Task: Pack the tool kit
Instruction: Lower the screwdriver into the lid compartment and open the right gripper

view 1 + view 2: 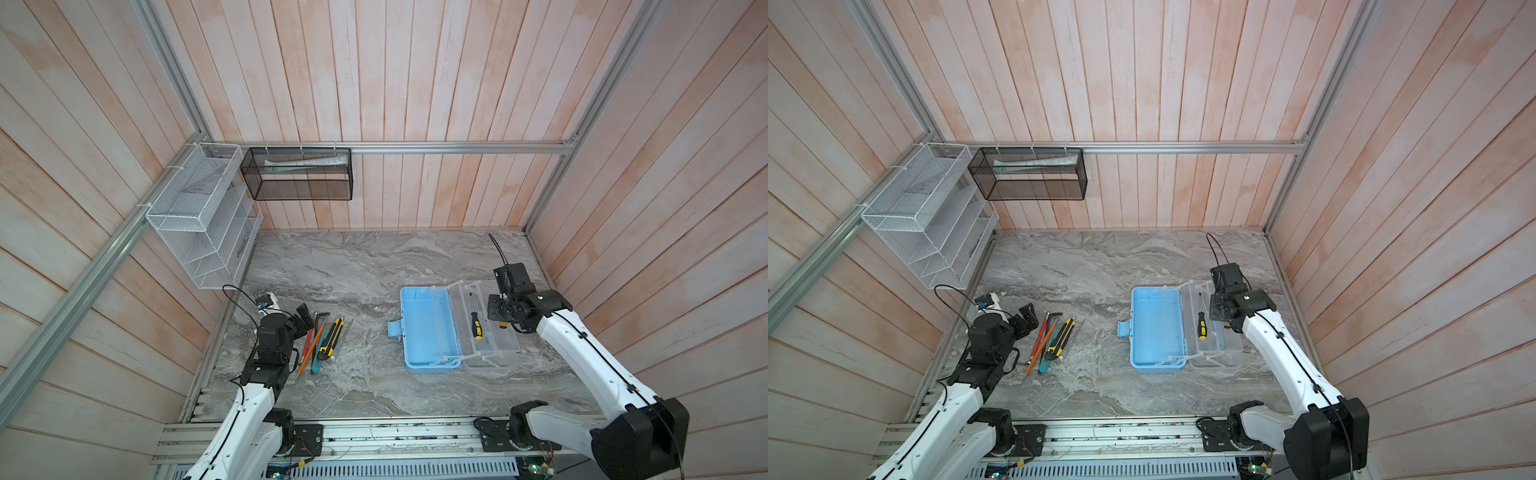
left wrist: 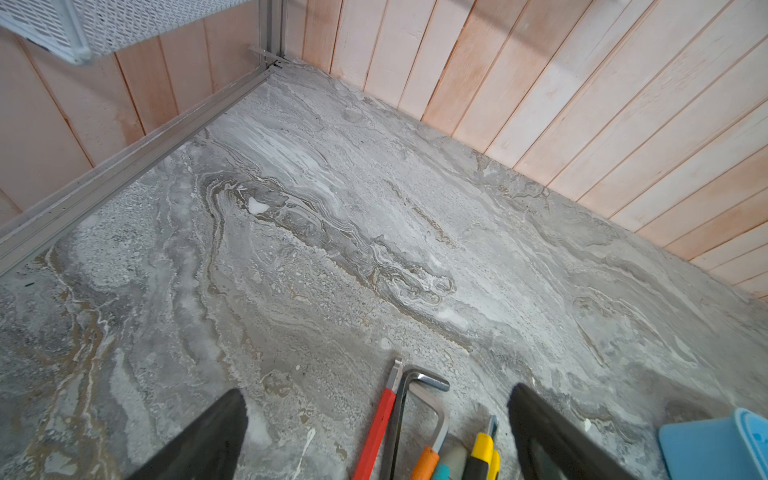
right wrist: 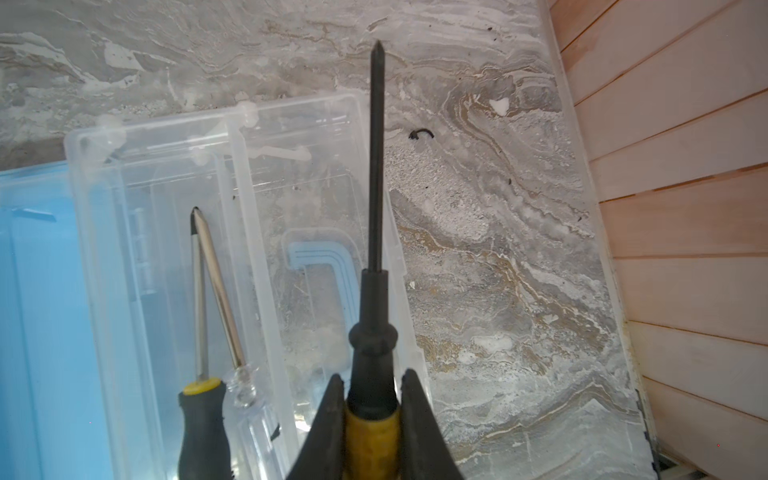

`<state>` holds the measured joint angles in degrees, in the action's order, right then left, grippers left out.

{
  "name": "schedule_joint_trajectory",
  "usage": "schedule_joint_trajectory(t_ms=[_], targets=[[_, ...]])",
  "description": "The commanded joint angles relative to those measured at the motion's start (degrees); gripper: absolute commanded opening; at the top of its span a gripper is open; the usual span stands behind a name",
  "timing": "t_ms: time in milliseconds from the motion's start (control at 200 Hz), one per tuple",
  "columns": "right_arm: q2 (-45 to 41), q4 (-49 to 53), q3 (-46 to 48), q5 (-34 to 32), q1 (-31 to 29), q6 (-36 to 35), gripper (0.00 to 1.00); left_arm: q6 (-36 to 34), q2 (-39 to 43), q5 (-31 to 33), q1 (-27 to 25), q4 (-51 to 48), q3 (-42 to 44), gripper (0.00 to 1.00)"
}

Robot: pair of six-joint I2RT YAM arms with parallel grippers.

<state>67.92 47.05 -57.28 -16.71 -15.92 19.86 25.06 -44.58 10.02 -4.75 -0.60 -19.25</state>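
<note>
My right jaws are pinched tight on the yellow handle of a screwdriver (image 3: 376,166). Its dark shaft aims at the far edge of the bench (image 1: 353,270) and hangs over the outer rim of the see-through lid (image 3: 291,124). My left jaws are spread wide, hovering at the far end of the tool row by the bench's left edge. There a red-handled tool (image 2: 380,424), a bent hex key (image 2: 419,382), an orange-handled tool (image 2: 426,461) and the yellow-black cutter (image 1: 332,336) lie side by side on the marble. Over toward the right edge, in the near half, the tool kit (image 1: 428,332) lies open, with the light-blue base (image 1: 1154,328) on the middle side and the lid flat beside it on the right-edge side. In that lid lie a yellow-black screwdriver (image 1: 475,318) and a clear-handled screwdriver (image 3: 222,291), tips meeting. Farther off, up on the walls, hang the white wire rack (image 1: 199,232) and the black mesh basket (image 1: 299,174).
</note>
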Motion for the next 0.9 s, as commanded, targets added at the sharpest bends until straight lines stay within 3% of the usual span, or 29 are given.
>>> schedule_joint_trajectory(t_ms=[0,550,735,895], targets=[[0.1,-2.7,0.2,3.2,0.1,-1.2,0.00,-0.3,-0.1,-0.7,0.3,0.6,0.5,1.00],[4.2,-1.8,-0.4,3.8,0.1,-2.2,0.00,-0.2,-0.3,-0.6,0.4,0.6,0.4,1.00],[4.5,-0.5,-1.7,3.5,0.1,-3.1,0.22,0.0,-0.6,0.0,0.4,0.3,0.2,1.00],[5.1,0.5,-4.3,3.7,0.1,-4.1,0.29,0.0,-0.9,-0.1,0.4,0.3,0.1,1.00]])
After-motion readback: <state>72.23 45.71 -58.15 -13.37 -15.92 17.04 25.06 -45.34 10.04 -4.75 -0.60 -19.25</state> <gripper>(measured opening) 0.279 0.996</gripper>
